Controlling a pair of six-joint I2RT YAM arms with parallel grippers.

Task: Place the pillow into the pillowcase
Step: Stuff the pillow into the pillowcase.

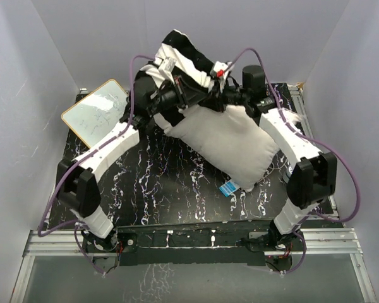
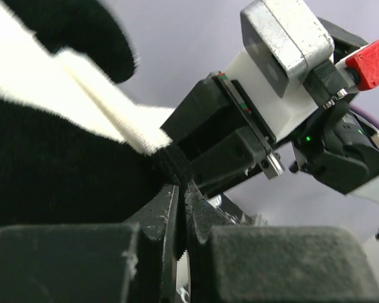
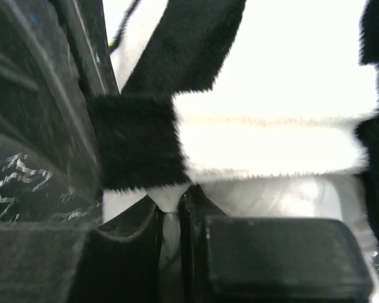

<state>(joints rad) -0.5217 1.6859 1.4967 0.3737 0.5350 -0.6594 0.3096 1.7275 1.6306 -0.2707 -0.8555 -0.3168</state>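
White plain fabric marks the pillow (image 1: 230, 148), which lies slantwise across the middle of the tabletop (image 1: 158, 180), its near corner pointing to the near right. Its far end meets the pillowcase (image 1: 180, 53), a bunched mass of wide black and white stripes at the far centre. From above, the striped cloth appears to cap only that far end. Most of the white body is bare.

The left tool (image 2: 182, 189) is pressed together on a fold of black pile at the sleeve's edge. The right tool (image 3: 174, 205) stands just to its right, with jaws all but closed on a thin sliver of pale cloth directly under the striped hem. This is judged to be the sleeve's rim, though the wrist view is too blurred to be certain. Both hold the opening near the cushion's far end.

Progress is judged early. The mouth is gripped and started over one end, and nearly the whole length has yet to be drawn inside. How deep the covered end reaches is hidden under the folds.

A small whiteboard (image 1: 95, 110) rests at the far left, and a blue tag (image 1: 227, 188) lies just beside the cushion's near corner.
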